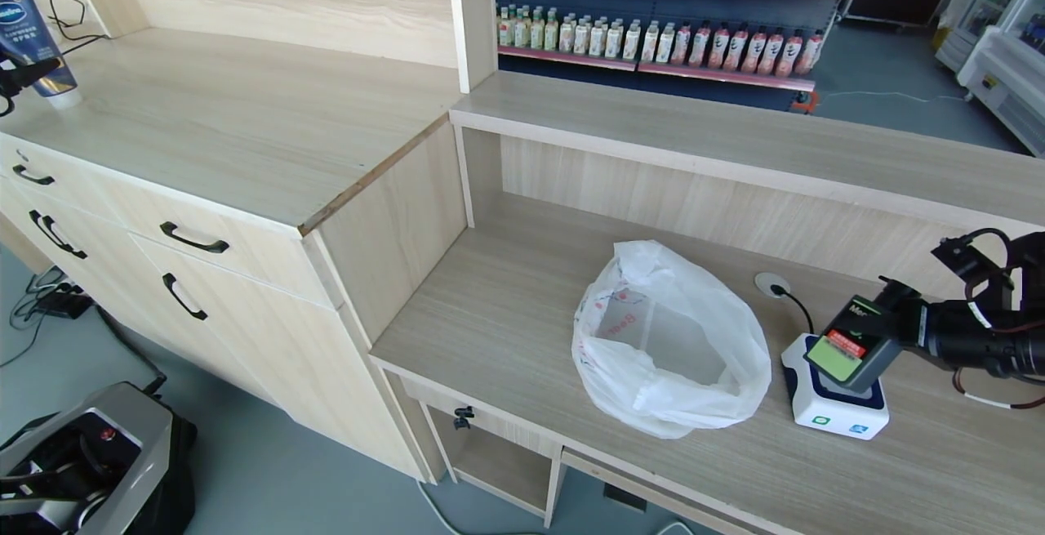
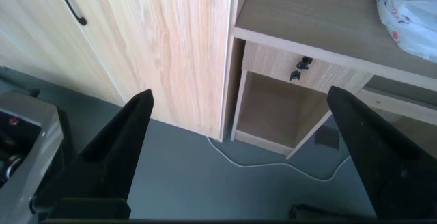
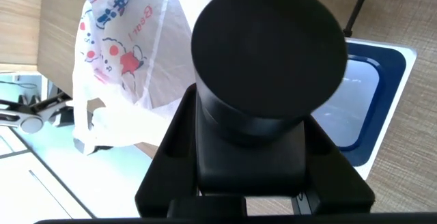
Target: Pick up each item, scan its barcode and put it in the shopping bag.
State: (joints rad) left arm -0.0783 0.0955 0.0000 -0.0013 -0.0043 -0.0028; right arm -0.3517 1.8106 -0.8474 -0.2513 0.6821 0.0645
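My right gripper (image 1: 894,318) is shut on a black bottle (image 1: 853,347) with a green label and a red band. It holds the bottle tilted just above a white and blue barcode scanner (image 1: 841,414) on the lower counter. The right wrist view shows the bottle's round black cap (image 3: 268,46) over the scanner (image 3: 372,94). A white plastic shopping bag (image 1: 673,339) stands open left of the scanner, and its printed side (image 3: 126,60) shows beside the bottle. My left gripper (image 2: 239,156) hangs open and holds nothing, high above the floor before the counter's cabinet.
A blue tube (image 1: 31,37) stands cap-down at the far left of the raised counter (image 1: 245,127). A black cable (image 1: 796,306) runs from a desk grommet to the scanner. Drawers with black handles (image 1: 193,238) face the floor. Shelves of bottles (image 1: 653,41) stand behind.
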